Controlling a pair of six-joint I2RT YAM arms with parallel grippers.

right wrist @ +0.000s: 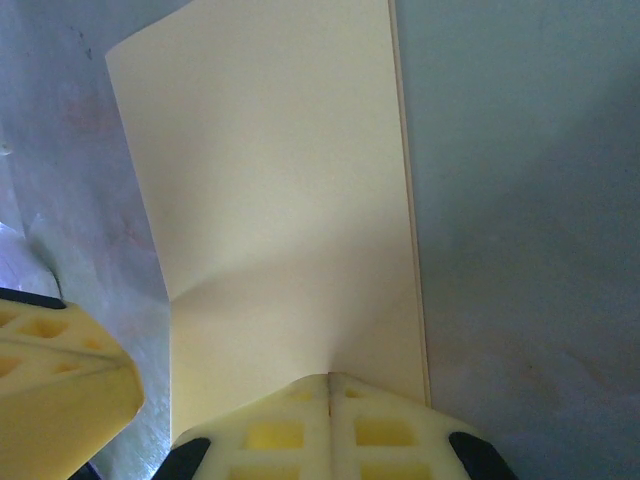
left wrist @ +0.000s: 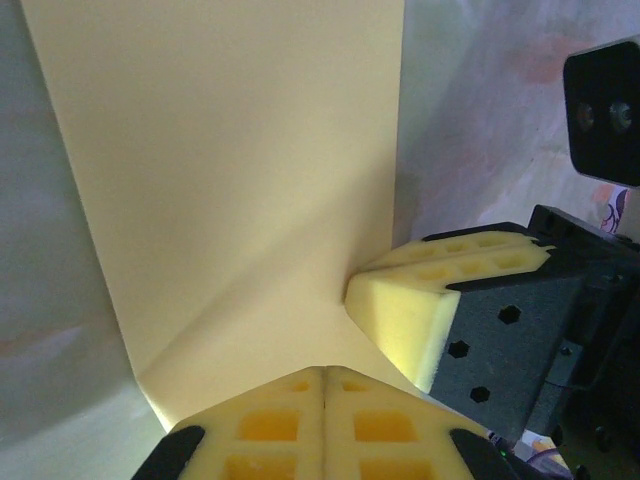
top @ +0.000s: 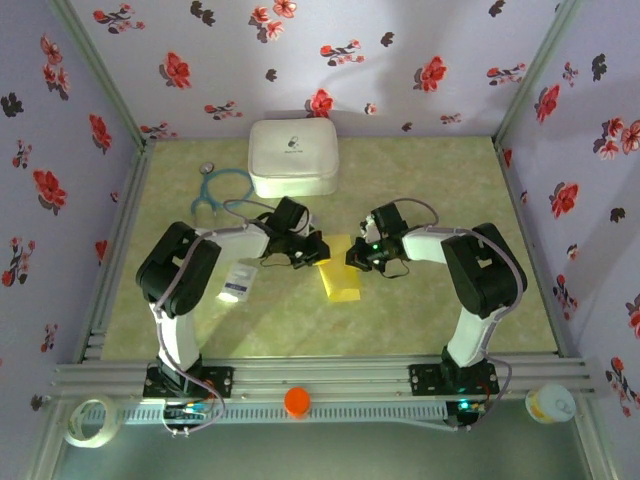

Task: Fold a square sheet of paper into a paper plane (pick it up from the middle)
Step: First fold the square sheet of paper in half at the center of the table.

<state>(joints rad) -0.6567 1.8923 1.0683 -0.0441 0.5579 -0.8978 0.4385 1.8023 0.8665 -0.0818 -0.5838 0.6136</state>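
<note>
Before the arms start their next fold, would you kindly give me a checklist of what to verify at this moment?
1. Left hand shut on the yellow sheet: ok.
2. Right hand shut on the same sheet: ok.
3. Hands not colliding: ok; they are close together, but the top view shows a gap between them.
4. Sheet's two layers aligned: ok; the edges run nearly flush in the right wrist view.
5. Sheet's far end lifted off the table: cannot tell.
6. White case and packet away from the sheet: ok.
</note>
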